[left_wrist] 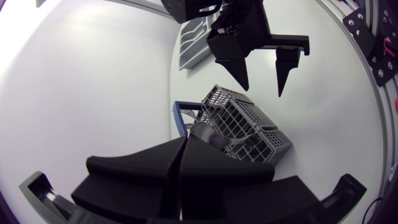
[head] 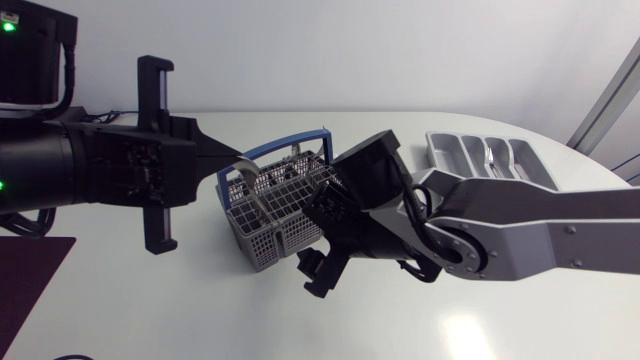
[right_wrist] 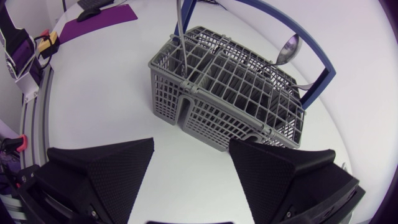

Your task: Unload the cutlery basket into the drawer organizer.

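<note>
The grey cutlery basket [head: 268, 222] with a blue handle [head: 285, 146] stands mid-table, with a spoon [right_wrist: 289, 48] and a silver handle [right_wrist: 181, 37] sticking up out of it. My left gripper [head: 228, 156] is shut, its tips at the basket's rim by the blue handle [left_wrist: 179, 118]; a silver utensil shows between the fingers. My right gripper [left_wrist: 262, 90] hangs open beside the basket [left_wrist: 239, 124]. In its own view the wide-spread right gripper [right_wrist: 191, 143] sits just short of the basket's [right_wrist: 224, 93] near wall. The grey drawer organizer [head: 445, 150] lies at the back right with cutlery in it.
A purple mat [head: 30, 270] lies at the table's front left corner. The organizer [left_wrist: 193, 40] sits beyond the right gripper, close to the table's far edge. Bare white table [head: 200, 310] lies in front of the basket.
</note>
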### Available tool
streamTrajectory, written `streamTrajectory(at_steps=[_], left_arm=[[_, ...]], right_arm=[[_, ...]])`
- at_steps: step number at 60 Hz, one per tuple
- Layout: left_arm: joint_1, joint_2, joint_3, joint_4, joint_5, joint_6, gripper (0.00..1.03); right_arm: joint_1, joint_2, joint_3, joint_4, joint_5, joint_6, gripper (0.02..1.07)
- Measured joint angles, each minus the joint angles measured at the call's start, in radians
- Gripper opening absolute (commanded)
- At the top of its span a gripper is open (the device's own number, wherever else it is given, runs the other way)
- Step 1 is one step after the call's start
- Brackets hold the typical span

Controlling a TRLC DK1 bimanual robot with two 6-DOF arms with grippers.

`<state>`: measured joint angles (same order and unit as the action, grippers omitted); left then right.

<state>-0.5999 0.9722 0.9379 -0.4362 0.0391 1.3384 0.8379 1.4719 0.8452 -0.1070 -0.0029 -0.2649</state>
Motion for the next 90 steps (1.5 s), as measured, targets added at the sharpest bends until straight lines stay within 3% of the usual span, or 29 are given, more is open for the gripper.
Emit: streamTrajectory(at_steps=[17,37,47,68,83,90], left_arm=[[-0.056,-0.017,0.014,0.000,-0.052,0.000,0.12],[-0.094,-0.068,0.025,0.002,-0.056,0.008,0.12],[-0.137,-0.072,0.031,0.011,-0.101,-0.037,0.12],[-0.164,0.019,0.049,0.167,-0.142,-0.478,0.13],[-0.182,0.134,0.115,0.171,-0.148,-0.796,0.14],[-0.181,0.173,0.140,0.150,-0.124,-0.901,0.13]], right_arm=[[0.000,0.022,0.015,0.007,0.000,0.000,0.89],[0.000,0.021,0.015,0.007,0.000,0.000,0.89],[0.000,-0.069,-0.010,0.015,0.029,-0.001,0.89],[-0.002,-0.325,-0.124,0.125,0.200,-0.032,0.89],[0.000,-0.388,-0.218,0.247,0.301,-0.079,0.88],[0.010,-0.389,-0.237,0.298,0.344,-0.105,0.78]])
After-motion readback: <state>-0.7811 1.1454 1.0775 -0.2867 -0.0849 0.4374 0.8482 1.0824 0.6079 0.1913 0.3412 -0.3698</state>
